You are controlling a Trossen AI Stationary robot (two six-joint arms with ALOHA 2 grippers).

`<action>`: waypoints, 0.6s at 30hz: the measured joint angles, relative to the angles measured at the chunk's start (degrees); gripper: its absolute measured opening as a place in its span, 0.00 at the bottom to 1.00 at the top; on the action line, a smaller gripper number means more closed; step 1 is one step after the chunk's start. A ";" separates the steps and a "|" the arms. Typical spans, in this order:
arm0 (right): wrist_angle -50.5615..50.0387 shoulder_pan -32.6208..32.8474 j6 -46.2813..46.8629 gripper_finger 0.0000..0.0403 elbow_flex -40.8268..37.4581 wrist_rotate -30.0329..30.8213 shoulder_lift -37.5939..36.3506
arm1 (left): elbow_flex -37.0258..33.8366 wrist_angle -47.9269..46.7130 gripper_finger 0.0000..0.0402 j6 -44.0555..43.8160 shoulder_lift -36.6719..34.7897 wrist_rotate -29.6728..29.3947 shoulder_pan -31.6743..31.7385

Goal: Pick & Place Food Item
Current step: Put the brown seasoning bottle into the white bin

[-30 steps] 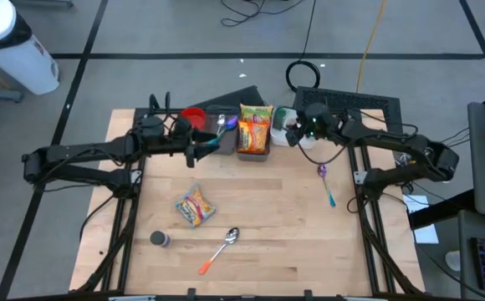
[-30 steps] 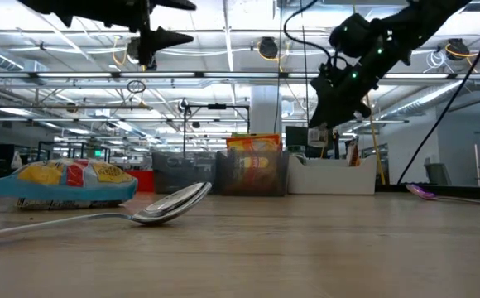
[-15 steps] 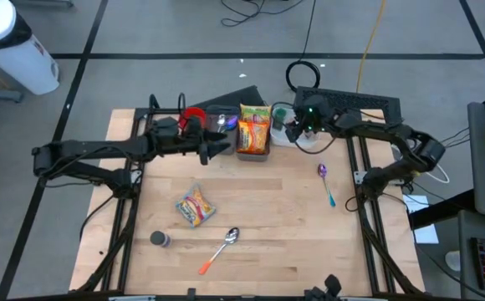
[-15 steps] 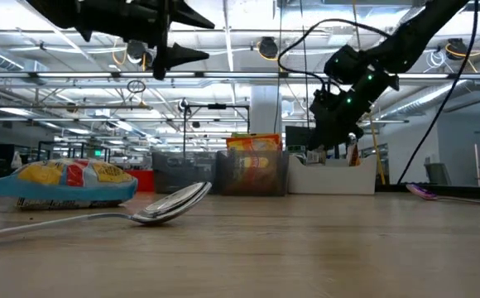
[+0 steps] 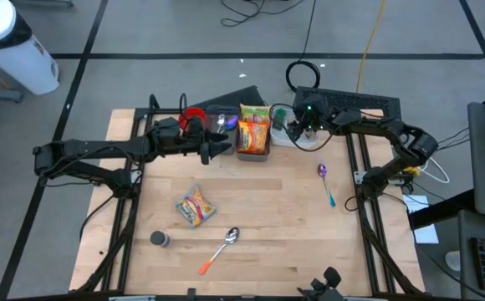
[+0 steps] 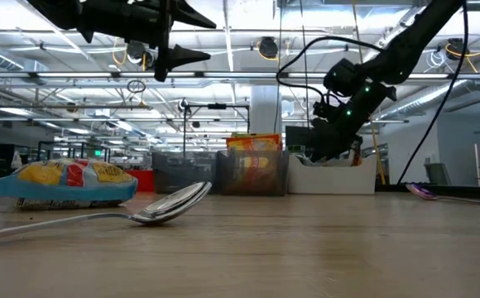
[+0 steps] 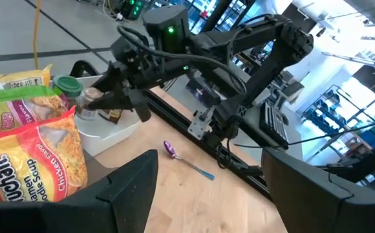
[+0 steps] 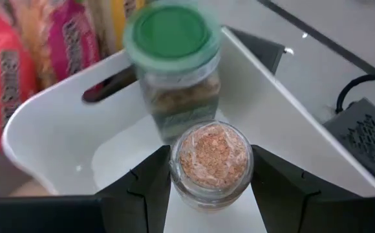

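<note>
Between the fingers of my right gripper (image 8: 211, 163) stands a small glass jar (image 8: 210, 158) of orange-brown granules, inside the white bin (image 8: 45, 136) at the table's far edge. My right gripper (image 5: 296, 132) is shut on it. Just behind it in the bin stands a green-lidded jar (image 8: 172, 35). My left gripper (image 5: 226, 148) hovers open and level above the table, pointing toward the right, with nothing between its fingers. It is beside the grey bin (image 5: 255, 153) of ramen packets (image 5: 255, 127). A snack bag (image 5: 195, 206) lies flat on the table. My right gripper pinches the small jar by its glass sides (image 8: 176, 169), just below the top, between its two fingers. The fingers come slanting down from the table's right. The jar sits upright in the hold, inside the white bin; whether its bottom rests on the bin floor cannot be told.
A red bowl (image 5: 192, 117) sits at the far edge, left of the grey bin. A purple spoon (image 5: 324, 177) lies at the right. An orange-handled spoon (image 5: 222, 248) and a small dark cap (image 5: 159, 240) lie near the front. The table's middle is bare wood (image 5: 268, 209).
My right gripper has sunk and swung toward the far left, carrying the jar down into the white bin. My left gripper has slid toward the table's right and a little down, then kept still, staying open.
</note>
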 joint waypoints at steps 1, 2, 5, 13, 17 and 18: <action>0.55 -0.14 -0.09 0.42 0.02 0.00 0.27 | 0.00 0.00 0.70 0.00 0.00 0.00 0.00; 0.49 -0.43 -0.10 0.42 0.02 0.02 0.33 | 0.01 0.02 0.70 -0.02 0.00 0.00 0.00; 1.01 -1.01 -0.86 0.42 0.02 0.05 0.33 | 0.01 0.02 0.70 -0.23 0.00 -0.02 0.04; 1.50 -2.11 -2.41 0.42 0.04 0.06 1.31 | 0.02 0.22 0.70 -0.19 0.00 -0.88 0.31; 1.66 -2.30 -2.45 0.42 0.07 0.07 2.55 | 0.02 0.31 0.70 -0.21 0.00 -1.38 0.32; 1.54 -2.30 -2.45 0.42 0.06 0.04 2.78 | 0.02 0.31 0.70 -0.21 0.00 -1.42 0.31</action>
